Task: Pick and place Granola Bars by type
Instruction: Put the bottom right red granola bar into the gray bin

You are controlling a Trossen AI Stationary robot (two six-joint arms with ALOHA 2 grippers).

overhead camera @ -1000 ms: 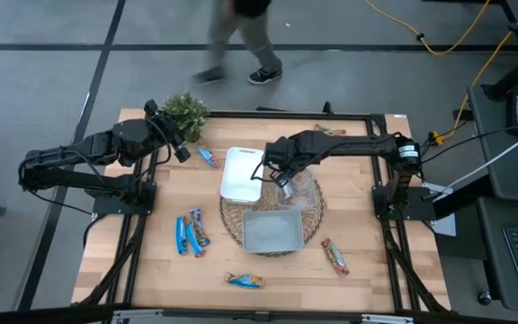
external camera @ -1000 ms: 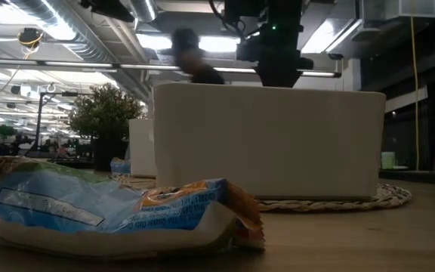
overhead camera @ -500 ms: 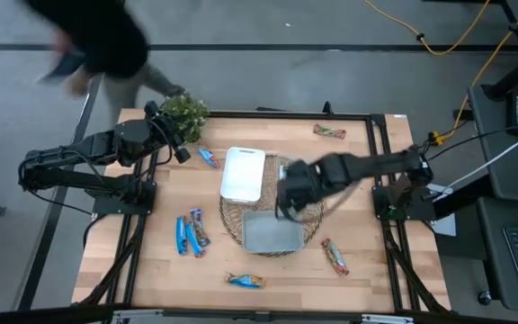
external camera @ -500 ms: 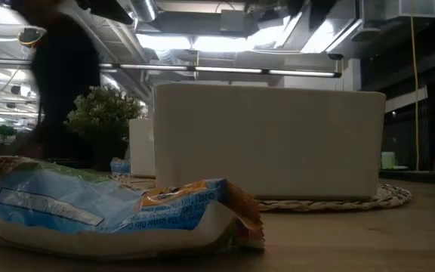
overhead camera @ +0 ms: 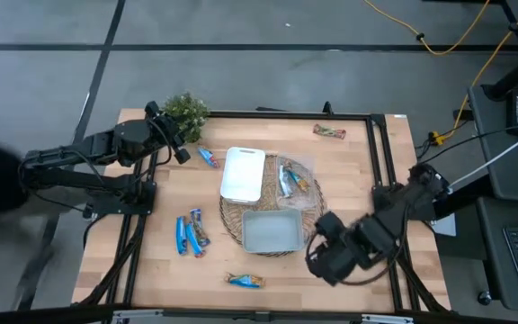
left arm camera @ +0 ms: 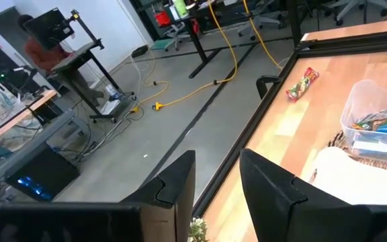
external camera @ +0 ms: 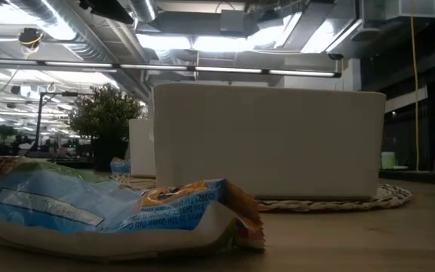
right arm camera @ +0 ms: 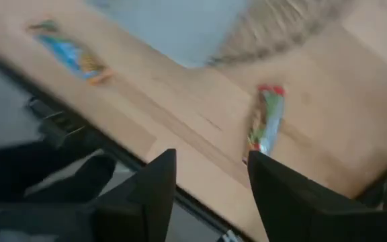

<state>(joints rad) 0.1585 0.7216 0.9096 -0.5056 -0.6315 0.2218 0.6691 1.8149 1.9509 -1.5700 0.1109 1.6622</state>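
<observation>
Blue granola bars lie flat on the table: one (overhead camera: 207, 157) near the plant, three close together on the left, one (overhead camera: 245, 281) by the near edge, close up in the low view (external camera: 112, 211). A red bar (overhead camera: 329, 131) lies at the far edge. More bars (overhead camera: 290, 180) lie in a clear container. My right gripper (right arm camera: 210, 195) is open above the near right of the table (overhead camera: 324, 256); another red bar (right arm camera: 266, 124) lies just ahead of it. My left gripper (left arm camera: 217, 191) (overhead camera: 180, 151) is open, raised by the plant.
A white tray (overhead camera: 243, 174) and a grey container (overhead camera: 270, 232) sit on a round woven mat (overhead camera: 232, 220) in the table's middle. A potted plant (overhead camera: 185, 112) stands at the far left corner. Black frame rails (overhead camera: 380, 153) run along the table's sides.
My right arm has swung fast from above the clear container at the table's middle toward the near right edge, and has left the low view. A person has walked leftward past the table's far side.
</observation>
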